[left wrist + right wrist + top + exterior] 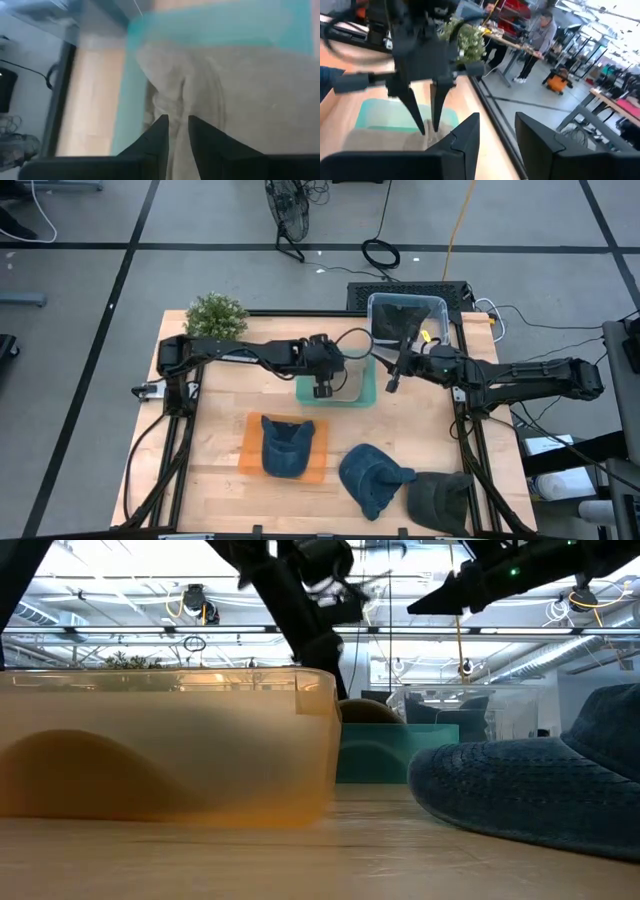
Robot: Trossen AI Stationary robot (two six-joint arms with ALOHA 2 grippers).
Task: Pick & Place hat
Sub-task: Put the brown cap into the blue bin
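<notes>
A beige hat [240, 100] lies in the teal bin [368, 395] at the table's middle, and its crown [365, 710] shows just above the rim. My left gripper [322, 388] stands over that bin pointing down, its fingers part open above the hat. My right gripper [392, 383] hangs open in the air just right of the bin. It touches nothing, and it sees the left gripper [426, 127] ahead of it. My left gripper [178, 129] comes at the beige hat from above, pointing down. A raised ridge of the crown's cloth [172, 97] runs below the two fingers and is not yet pinched. The rest of the hat lies spread on the floor of the teal bin.
An orange bin [250, 450] near the front holds a blue hat [287, 445]. Another blue hat [370, 478] and a dark hat [440, 500] lie on the table's near right. A clear bin [405, 315] and a plant [215, 315] stand at the far edge.
</notes>
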